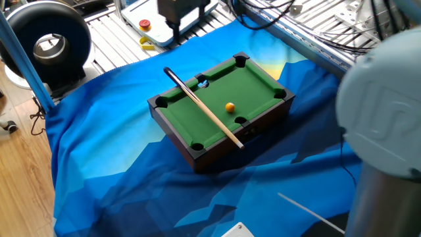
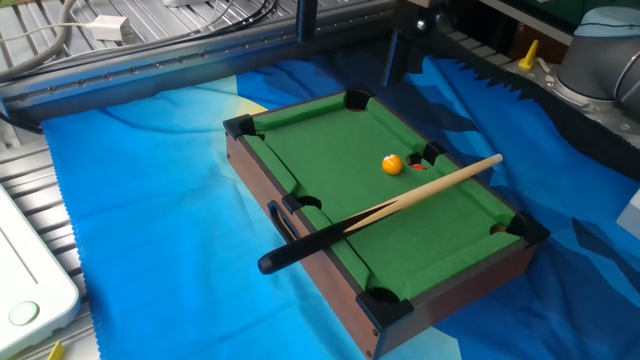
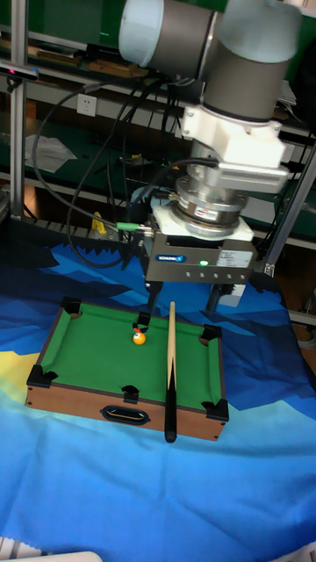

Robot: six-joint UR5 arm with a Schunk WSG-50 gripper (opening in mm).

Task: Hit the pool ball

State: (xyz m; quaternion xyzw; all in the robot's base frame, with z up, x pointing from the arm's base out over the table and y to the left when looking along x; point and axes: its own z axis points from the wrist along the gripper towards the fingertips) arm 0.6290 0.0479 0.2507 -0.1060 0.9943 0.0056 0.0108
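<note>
The pool ball (image 1: 229, 106), small and glossy orange, rests on the green felt of the mini pool table (image 1: 260, 80) near a side pocket. It also shows as the ball (image 2: 392, 165) and ball (image 3: 139, 337). A wooden cue (image 1: 204, 110) with a black butt lies diagonally across the table, its butt overhanging the rail. My gripper (image 3: 182, 306) hangs open behind the table's far rail, holding nothing, both fingers well above and behind the ball. In one fixed view only the two fingers show at the top edge, clear of the table.
A blue cloth (image 1: 118, 164) covers the tabletop. A red button (image 1: 144, 24) sits on a white board at the back, next to a black round device (image 1: 49, 43). Cables hang behind the arm. A white box (image 2: 25, 290) sits by the cloth's edge.
</note>
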